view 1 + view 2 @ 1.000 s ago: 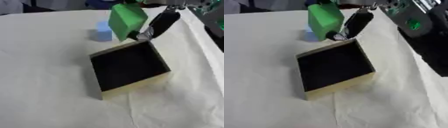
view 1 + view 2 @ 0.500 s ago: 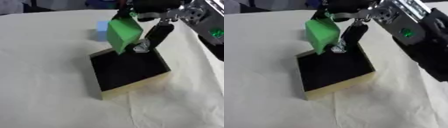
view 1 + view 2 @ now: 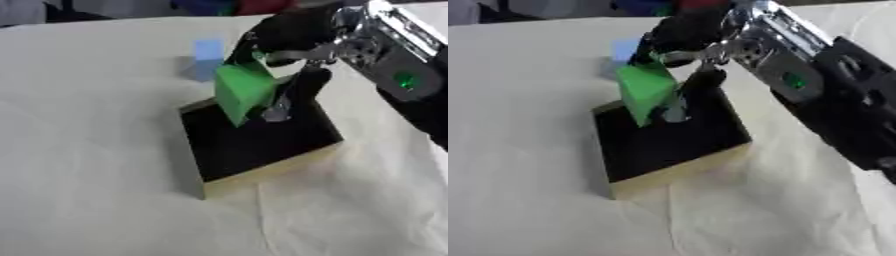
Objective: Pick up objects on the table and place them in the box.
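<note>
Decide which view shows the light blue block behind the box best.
The left eye view: the light blue block shows clear of the right hand there. In the right eye view the hand and green block cover part of it.

Test or lab setting: table [image 3: 96, 165] draped in creased cream cloth, surroundings at far edge indistinct.

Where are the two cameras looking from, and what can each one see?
Left eye view: sits in the robot's head, looking down at the box on the table; the right hand holding the green block shows.
Right eye view: beside it in the head, facing the same way; more of the right arm shows.
Both share the box, green block and blue block.
</note>
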You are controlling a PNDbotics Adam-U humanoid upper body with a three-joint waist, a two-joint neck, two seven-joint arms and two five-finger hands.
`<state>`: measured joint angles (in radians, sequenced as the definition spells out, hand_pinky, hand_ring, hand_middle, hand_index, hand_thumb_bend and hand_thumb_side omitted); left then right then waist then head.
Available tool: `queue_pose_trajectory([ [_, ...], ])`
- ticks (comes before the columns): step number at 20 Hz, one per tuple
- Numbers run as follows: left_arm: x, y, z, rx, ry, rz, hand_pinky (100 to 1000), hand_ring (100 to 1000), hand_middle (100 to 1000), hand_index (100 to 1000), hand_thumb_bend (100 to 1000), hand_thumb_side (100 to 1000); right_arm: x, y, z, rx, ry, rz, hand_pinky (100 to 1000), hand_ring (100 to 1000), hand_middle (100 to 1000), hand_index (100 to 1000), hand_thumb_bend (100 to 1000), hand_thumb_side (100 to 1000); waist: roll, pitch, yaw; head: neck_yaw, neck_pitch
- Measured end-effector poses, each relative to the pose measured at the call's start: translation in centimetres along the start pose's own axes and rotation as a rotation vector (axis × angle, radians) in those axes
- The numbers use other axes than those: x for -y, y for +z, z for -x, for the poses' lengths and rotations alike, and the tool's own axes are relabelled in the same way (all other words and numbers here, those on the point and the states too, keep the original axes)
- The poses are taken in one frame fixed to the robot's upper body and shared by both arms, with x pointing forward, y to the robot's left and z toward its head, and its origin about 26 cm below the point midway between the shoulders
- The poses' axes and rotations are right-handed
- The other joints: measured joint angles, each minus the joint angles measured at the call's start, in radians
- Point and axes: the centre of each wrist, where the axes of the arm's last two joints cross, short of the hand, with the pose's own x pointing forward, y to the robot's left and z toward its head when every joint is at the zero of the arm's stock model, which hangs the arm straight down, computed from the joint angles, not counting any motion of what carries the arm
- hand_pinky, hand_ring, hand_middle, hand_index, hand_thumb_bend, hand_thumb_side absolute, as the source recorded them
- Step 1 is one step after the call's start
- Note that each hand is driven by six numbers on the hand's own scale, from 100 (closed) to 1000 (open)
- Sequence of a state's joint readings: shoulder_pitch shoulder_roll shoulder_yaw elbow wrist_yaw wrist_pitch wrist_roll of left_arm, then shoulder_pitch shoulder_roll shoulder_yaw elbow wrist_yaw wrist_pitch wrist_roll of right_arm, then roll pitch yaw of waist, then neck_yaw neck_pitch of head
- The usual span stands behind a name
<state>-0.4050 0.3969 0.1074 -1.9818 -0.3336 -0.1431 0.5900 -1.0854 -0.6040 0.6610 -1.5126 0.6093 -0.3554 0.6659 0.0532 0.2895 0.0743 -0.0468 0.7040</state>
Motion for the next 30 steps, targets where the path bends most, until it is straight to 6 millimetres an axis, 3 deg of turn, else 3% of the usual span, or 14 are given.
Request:
queue_pose_trajectory([
  [14, 0.0, 0.0, 0.0, 0.0, 0.0, 0.006, 755, 643, 702, 865, 156, 722, -2.1, -0.4, -0.3, 0.035, 0.021, -0.063, 751, 725, 603, 839, 100, 604, 0.0, 0.001, 0.0, -0.001, 0.003],
  [16, 0.0, 0.0, 0.0, 0.0, 0.0, 0.007, 755, 642, 702, 865, 155, 722, -2.2, -0.5, -0.4, 0.042, 0.038, -0.076, 759, 736, 643, 894, 245, 607, 0.0, 0.001, 0.0, -0.001, 0.003],
  [19, 0.0, 0.0, 0.0, 0.0, 0.0, 0.011, 755, 642, 702, 865, 154, 723, -2.2, -0.6, -0.6, 0.048, 0.077, -0.105, 776, 779, 717, 983, 368, 633, 0.0, 0.001, 0.0, -0.002, 0.003],
  [21, 0.0, 0.0, 0.0, 0.0, 0.0, 0.012, 755, 642, 703, 865, 154, 723, -2.2, -0.5, -0.6, 0.042, 0.105, -0.124, 781, 801, 754, 1000, 439, 653, 0.0, 0.001, 0.0, -0.002, 0.003],
  [23, 0.0, 0.0, 0.0, 0.0, 0.0, 0.014, 755, 643, 703, 864, 155, 723, -2.2, -0.5, -0.6, 0.027, 0.133, -0.139, 789, 818, 790, 1000, 539, 728, 0.0, 0.001, 0.0, -0.002, 0.003],
  [27, 0.1, 0.0, 0.0, 0.0, 0.002, 0.017, 755, 643, 703, 864, 155, 723, -2.5, -0.6, -0.6, 0.005, 0.179, -0.157, 790, 820, 792, 1000, 549, 736, 0.0, 0.001, 0.001, -0.004, 0.003],
  [28, 0.1, 0.0, 0.0, 0.0, 0.002, 0.017, 754, 643, 703, 863, 154, 721, -2.6, -0.6, -0.6, 0.002, 0.188, -0.159, 794, 824, 799, 1000, 630, 809, 0.0, 0.001, 0.001, -0.005, 0.003],
  [30, 0.1, 0.0, 0.0, -0.001, 0.002, 0.018, 754, 643, 703, 863, 154, 721, -2.6, -0.6, -0.6, -0.001, 0.2, -0.156, 794, 824, 800, 1000, 628, 811, 0.0, 0.001, 0.001, -0.005, 0.003],
])
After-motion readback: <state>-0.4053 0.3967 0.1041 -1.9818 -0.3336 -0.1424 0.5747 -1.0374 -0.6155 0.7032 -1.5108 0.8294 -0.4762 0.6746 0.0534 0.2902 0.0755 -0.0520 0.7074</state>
